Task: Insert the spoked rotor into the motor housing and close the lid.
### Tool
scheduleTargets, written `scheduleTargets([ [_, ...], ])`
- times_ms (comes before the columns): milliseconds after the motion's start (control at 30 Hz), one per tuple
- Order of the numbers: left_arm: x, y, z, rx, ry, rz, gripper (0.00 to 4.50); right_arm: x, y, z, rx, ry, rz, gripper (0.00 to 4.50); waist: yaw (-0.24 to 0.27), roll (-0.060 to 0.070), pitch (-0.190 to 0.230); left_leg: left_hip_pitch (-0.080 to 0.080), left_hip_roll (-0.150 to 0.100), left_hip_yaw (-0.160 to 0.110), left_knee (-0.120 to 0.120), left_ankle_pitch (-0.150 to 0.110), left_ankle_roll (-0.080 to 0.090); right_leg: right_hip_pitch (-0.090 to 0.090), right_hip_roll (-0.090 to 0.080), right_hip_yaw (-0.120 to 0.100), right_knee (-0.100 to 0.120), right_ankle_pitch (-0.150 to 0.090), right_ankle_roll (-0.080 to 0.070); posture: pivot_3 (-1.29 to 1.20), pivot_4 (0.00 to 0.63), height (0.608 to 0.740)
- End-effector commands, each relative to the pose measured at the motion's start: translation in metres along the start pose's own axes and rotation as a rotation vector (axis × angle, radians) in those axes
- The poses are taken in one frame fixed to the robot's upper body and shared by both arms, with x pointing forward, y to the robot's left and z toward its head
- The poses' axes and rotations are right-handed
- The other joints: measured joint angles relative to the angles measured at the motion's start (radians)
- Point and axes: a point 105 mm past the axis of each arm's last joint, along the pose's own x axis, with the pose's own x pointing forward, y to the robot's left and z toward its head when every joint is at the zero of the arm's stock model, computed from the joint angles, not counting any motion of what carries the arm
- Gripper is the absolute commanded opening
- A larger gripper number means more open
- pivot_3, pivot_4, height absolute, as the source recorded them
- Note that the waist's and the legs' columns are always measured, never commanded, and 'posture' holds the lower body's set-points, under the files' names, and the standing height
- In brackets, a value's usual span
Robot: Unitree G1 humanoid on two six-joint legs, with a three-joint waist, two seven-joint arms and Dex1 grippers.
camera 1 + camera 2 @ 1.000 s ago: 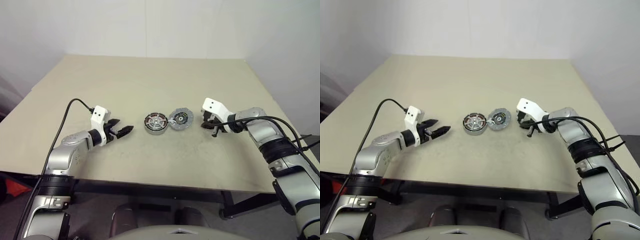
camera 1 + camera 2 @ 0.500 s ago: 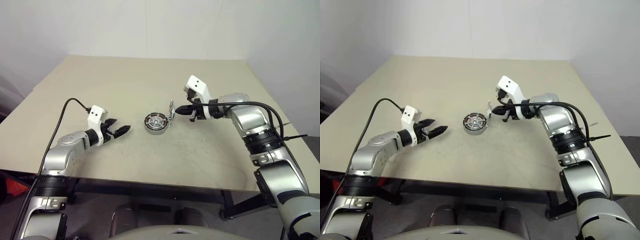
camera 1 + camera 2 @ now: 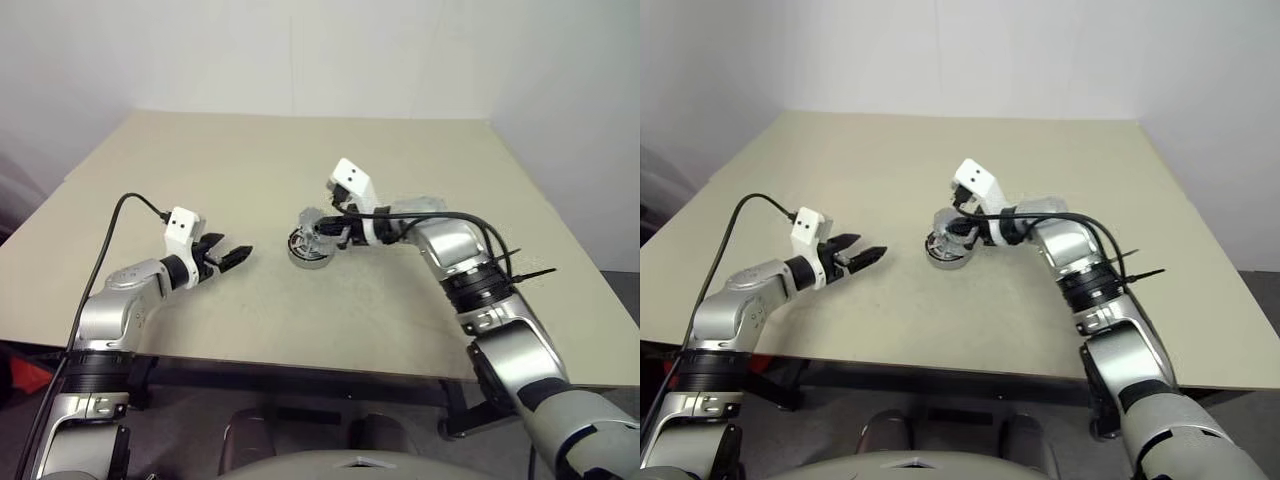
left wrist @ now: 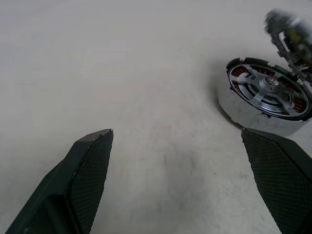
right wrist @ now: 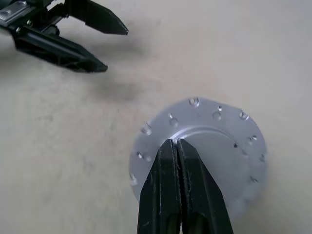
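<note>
lid (image 4: 290,34) blurred at frame edge, motor housing (image 4: 263,100) partly hidden behind finger

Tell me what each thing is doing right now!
motor housing: upright, top uncovered.
spoked rotor: seated inside the housing.
lid: tilted over the housing's edge, not closed.
left gripper: jaws open, empty.
right gripper: jaws shut, tips against the lid.

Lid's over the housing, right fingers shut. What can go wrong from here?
1. The lid looks tilted above the housing, not seated, so it may land off-centre or catch on the rotor.
2. The right gripper is shut at the lid's edge. Whether it really pinches it is unclear, so the lid may slip.
3. The left gripper is open and apart from the housing, so nothing braces the housing against sliding.
</note>
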Motion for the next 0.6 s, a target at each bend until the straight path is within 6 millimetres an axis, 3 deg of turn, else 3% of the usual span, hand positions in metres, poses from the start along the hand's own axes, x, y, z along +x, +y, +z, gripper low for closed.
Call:
scheduleTargets([
  [33,-0.005,0.001,0.016,0.038,-0.049,0.007,4.5,0.009,-0.003,0.0,-0.021,-0.013,-0.051,0.01,0.001,0.0,0.0,0.0,0.0,0.0,0.0,0.0,0.0,0.0,0.0,0.0,0.0,0.0,0.0,0.0,0.0,0.74],
  [167,-0.008,0.0,0.015,0.042,-0.045,0.013,4.5,0.022,0.0,-0.002,-0.027,-0.029,-0.096,0.01,0.001,0.0,0.0,0.0,0.0,0.0,0.0,0.0,0.0,0.0,0.0,0.0,0.0,0.0,0.0,0.0,0.0,0.74],
  [500,-0.014,0.007,0.02,0.048,-0.055,0.045,4.5,0.031,0.011,-0.059,0.086,0.078,-0.106,0.01,0.001,-0.001,-0.001,0.002,0.0,0.0,-0.001,0.0,0.0,0.002,0.0,0.0,0.0,-0.003,0.005,0.0,0.0,0.74],
  [600,-0.014,0.009,0.02,0.049,-0.055,0.047,4.5,0.03,0.008,-0.057,0.097,0.043,-0.122,0.01,0.001,-0.001,-0.001,0.005,0.0,0.0,-0.001,0.0,0.0,0.006,0.0,0.0,0.0,-0.004,0.007,0.0,0.0,0.74],
])
